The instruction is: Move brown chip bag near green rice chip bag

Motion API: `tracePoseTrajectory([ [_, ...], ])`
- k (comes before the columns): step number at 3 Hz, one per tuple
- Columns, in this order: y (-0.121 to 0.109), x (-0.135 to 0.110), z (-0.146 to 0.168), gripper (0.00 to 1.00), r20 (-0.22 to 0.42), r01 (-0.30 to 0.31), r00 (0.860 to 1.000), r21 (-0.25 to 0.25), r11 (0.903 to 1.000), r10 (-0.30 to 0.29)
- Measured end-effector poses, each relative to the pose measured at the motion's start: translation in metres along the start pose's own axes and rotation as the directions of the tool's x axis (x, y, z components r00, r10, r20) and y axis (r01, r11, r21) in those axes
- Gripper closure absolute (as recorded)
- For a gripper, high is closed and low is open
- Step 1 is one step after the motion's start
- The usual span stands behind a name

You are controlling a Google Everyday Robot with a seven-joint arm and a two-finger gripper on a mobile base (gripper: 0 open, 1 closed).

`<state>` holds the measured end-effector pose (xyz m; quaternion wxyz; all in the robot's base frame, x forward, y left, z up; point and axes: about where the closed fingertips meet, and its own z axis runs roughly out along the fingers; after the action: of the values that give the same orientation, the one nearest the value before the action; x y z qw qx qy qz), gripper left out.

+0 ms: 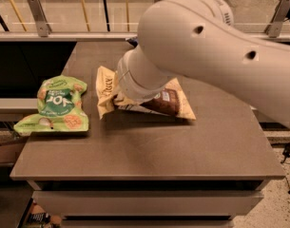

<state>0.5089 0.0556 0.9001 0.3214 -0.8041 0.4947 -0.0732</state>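
Where gripper meets brown chip bag, hold unclear, green rice chip bag near.

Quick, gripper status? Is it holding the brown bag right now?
Gripper: at the brown chip bag, right of the green rice chip bag; hidden behind the wrist, so open, closed or holding cannot be told.

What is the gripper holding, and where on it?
Likely the brown chip bag, near its left end; the arm hides the gripper there, so the grip itself cannot be seen.
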Motion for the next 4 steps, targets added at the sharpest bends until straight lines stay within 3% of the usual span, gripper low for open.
tracePoseTrajectory([
  [1,0.0169,-0.0223,0.0125,1.00,0.032,0.001,0.999,-0.002,1.0000,-0.001],
  [2,0.0173,-0.0227,0.0126,0.82,0.031,0.004,1.000,-0.002,1.0000,-0.004],
  [4,0.0171,-0.0250,0.0113,0.35,0.031,0.008,0.999,0.001,1.0000,-0.008],
])
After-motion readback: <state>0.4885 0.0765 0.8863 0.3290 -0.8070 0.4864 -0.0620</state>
